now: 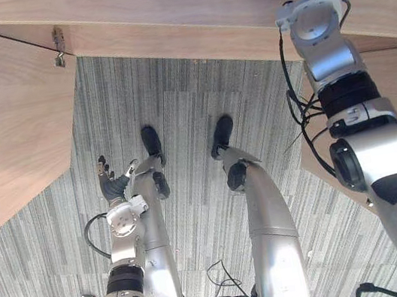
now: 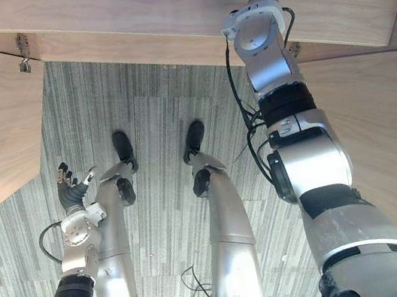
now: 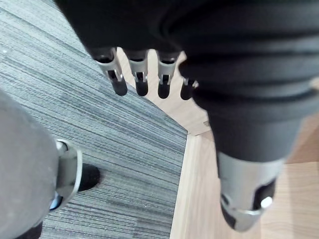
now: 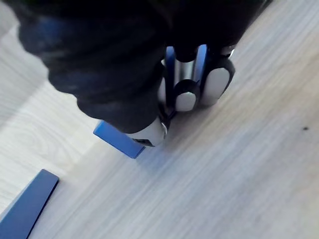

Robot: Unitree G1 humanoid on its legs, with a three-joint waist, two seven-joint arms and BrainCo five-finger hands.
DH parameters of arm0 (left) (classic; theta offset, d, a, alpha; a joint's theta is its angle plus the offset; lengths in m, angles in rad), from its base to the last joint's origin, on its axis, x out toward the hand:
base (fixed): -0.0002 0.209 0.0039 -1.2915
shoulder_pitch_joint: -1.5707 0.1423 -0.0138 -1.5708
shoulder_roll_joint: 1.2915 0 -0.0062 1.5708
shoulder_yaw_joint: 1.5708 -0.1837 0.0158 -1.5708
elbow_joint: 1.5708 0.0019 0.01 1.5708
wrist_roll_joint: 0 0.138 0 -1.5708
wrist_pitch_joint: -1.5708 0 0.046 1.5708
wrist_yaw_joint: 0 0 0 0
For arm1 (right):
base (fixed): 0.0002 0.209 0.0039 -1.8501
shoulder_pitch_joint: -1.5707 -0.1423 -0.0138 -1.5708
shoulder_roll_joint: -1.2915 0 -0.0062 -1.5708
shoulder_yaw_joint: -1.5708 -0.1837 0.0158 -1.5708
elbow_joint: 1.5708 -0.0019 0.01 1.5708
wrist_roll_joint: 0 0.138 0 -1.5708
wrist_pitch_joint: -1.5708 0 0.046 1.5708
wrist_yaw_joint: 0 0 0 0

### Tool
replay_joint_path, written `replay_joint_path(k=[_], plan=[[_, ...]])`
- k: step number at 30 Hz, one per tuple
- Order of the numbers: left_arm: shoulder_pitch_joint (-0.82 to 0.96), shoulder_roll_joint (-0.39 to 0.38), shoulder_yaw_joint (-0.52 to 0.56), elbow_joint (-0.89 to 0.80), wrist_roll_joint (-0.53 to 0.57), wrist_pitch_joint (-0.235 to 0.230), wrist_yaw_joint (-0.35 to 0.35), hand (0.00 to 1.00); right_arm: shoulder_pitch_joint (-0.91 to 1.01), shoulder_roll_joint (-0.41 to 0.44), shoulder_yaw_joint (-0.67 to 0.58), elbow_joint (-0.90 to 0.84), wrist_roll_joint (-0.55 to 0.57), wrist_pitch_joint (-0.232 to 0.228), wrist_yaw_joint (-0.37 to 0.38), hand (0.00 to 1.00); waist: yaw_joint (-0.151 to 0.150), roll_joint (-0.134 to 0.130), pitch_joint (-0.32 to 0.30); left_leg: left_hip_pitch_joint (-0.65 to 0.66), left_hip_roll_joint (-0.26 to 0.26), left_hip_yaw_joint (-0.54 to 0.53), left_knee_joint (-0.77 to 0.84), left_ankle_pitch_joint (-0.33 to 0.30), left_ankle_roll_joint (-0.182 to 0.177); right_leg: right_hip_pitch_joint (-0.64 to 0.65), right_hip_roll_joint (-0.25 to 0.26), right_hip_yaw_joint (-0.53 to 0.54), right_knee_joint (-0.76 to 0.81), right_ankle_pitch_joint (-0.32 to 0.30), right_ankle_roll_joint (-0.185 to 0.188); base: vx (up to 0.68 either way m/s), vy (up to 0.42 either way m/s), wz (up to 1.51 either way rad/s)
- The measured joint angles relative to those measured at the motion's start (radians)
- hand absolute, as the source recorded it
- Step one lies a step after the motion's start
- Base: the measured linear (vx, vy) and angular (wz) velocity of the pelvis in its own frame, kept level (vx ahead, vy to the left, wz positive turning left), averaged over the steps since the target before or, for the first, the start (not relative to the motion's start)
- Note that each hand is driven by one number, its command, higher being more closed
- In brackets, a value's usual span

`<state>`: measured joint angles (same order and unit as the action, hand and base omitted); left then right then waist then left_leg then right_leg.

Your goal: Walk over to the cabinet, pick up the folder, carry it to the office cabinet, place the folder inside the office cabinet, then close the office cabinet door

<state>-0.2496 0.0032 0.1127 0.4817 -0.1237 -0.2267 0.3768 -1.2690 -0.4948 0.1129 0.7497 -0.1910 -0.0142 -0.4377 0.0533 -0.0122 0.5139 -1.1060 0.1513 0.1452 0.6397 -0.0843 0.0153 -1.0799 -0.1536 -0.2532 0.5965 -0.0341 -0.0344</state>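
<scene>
Folder (image 4: 115, 139) mostly hidden within clenched right hand (image 4: 187, 97).

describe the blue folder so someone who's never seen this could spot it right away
Start at the pale wooden cabinet and find the right hand reaching onto it. The blue folder is the flat blue thing its fingers curl round. Another blue piece lies apart on the wood, untouched.
</scene>
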Motion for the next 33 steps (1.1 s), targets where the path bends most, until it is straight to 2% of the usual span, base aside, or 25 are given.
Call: replay_joint_path(k=[5,11,14,16,17,19,20,21,24,26,29,30,33], plan=[[0.000,0.000,-0.007,-0.001,-0.017,-0.001,0.000,0.00,-0.035,-0.034,0.013,0.053,0.031,0.019,0.001,1.00,-0.001,0.000,0.000,0.000,0.007,0.021,-0.019,0.019,-0.003,-0.007,-0.010,-0.009,0.001,0.002,-0.002,-0.04,-0.037,0.09],[0.000,-0.003,-0.010,-0.002,-0.029,-0.001,0.000,0.00,-0.017,-0.046,-0.005,0.032,0.106,0.025,0.001,1.00,-0.003,0.000,0.000,0.001,0.011,0.021,-0.005,0.021,0.000,-0.003,-0.011,-0.012,0.014,0.002,-0.002,-0.02,-0.027,0.01],[0.001,-0.005,-0.019,-0.004,-0.028,0.003,-0.001,0.00,0.123,-0.047,-0.094,-0.183,0.153,0.019,-0.013,1.00,-0.001,0.001,0.000,0.012,0.020,0.021,0.031,0.008,0.009,0.012,-0.010,-0.011,0.039,-0.006,0.001,0.01,-0.039,-0.04],[0.011,-0.008,-0.028,-0.004,-0.028,0.010,-0.004,0.00,0.323,-0.038,-0.175,-0.416,0.189,-0.013,-0.033,1.00,-0.002,0.000,-0.002,0.055,0.026,0.021,0.061,-0.021,0.016,0.060,-0.010,-0.008,0.059,-0.028,0.005,0.02,-0.033,-0.06],[0.017,-0.008,-0.033,-0.004,-0.028,0.010,-0.007,0.00,0.375,-0.030,-0.196,-0.466,0.199,-0.022,-0.036,1.00,-0.004,0.001,-0.003,0.070,0.028,0.022,0.066,-0.029,0.015,0.074,-0.010,-0.007,0.061,-0.033,0.006,0.03,-0.028,-0.09],[0.040,-0.011,-0.038,-0.005,-0.025,0.015,-0.015,0.00,0.574,0.038,-0.260,-0.648,0.247,-0.071,-0.057,1.00,-0.010,0.002,-0.009,0.143,0.033,0.031,0.073,-0.062,0.007,0.143,-0.007,-0.001,0.061,-0.055,0.016,0.06,-0.029,-0.11],[0.068,-0.013,-0.042,-0.005,-0.017,0.021,-0.019,0.00,0.682,0.090,-0.263,-0.711,0.273,-0.103,-0.061,1.00,-0.015,0.002,-0.044,0.165,0.035,0.035,0.072,-0.084,0.005,0.163,-0.004,0.002,0.055,-0.071,0.018,0.06,-0.022,-0.12],[0.082,-0.012,-0.044,-0.005,-0.010,0.023,-0.022,0.00,0.736,0.116,-0.261,-0.741,0.283,-0.115,-0.061,1.00,-0.017,0.002,-0.064,0.177,0.037,0.039,0.069,-0.089,0.003,0.173,-0.002,0.003,0.049,-0.073,0.018,0.08,-0.015,-0.16],[0.124,-0.015,-0.051,-0.006,0.017,0.031,-0.041,0.00,0.935,0.221,-0.222,-0.860,0.310,-0.161,-0.039,1.00,-0.023,0.006,-0.089,0.289,0.039,0.058,0.042,-0.098,-0.002,0.274,0.005,0.014,0.020,-0.077,0.023,0.10,-0.012,-0.12],[0.167,-0.022,-0.063,-0.006,0.033,0.032,-0.060,0.00,1.073,0.297,-0.147,-0.922,0.310,-0.192,0.002,1.00,-0.025,0.007,-0.134,0.383,0.040,0.073,0.004,-0.103,-0.004,0.361,0.015,0.019,-0.021,-0.076,0.031,0.11,-0.018,-0.10],[0.210,-0.025,-0.088,0.000,0.061,0.032,-0.084,0.00,1.177,0.362,-0.053,-0.938,0.300,-0.228,0.074,1.00,-0.025,0.007,-0.180,0.489,0.037,0.087,-0.057,-0.102,-0.007,0.462,0.026,0.020,-0.087,-0.072,0.038,0.14,-0.012,-0.08],[0.230,-0.026,-0.098,0.005,0.071,0.032,-0.088,0.00,1.220,0.389,-0.023,-0.932,0.294,-0.232,0.100,1.00,-0.024,0.008,-0.206,0.527,0.036,0.094,-0.084,-0.101,-0.008,0.499,0.033,0.022,-0.117,-0.068,0.041,0.13,-0.010,-0.08],[0.252,-0.012,-0.137,0.055,0.092,0.031,-0.116,0.00,1.282,0.436,0.010,-0.870,0.258,-0.245,0.155,1.00,-0.028,0.006,-0.230,0.633,0.014,0.103,-0.175,-0.078,-0.020,0.595,0.039,0.028,-0.200,-0.043,0.052,0.15,0.003,-0.06]])
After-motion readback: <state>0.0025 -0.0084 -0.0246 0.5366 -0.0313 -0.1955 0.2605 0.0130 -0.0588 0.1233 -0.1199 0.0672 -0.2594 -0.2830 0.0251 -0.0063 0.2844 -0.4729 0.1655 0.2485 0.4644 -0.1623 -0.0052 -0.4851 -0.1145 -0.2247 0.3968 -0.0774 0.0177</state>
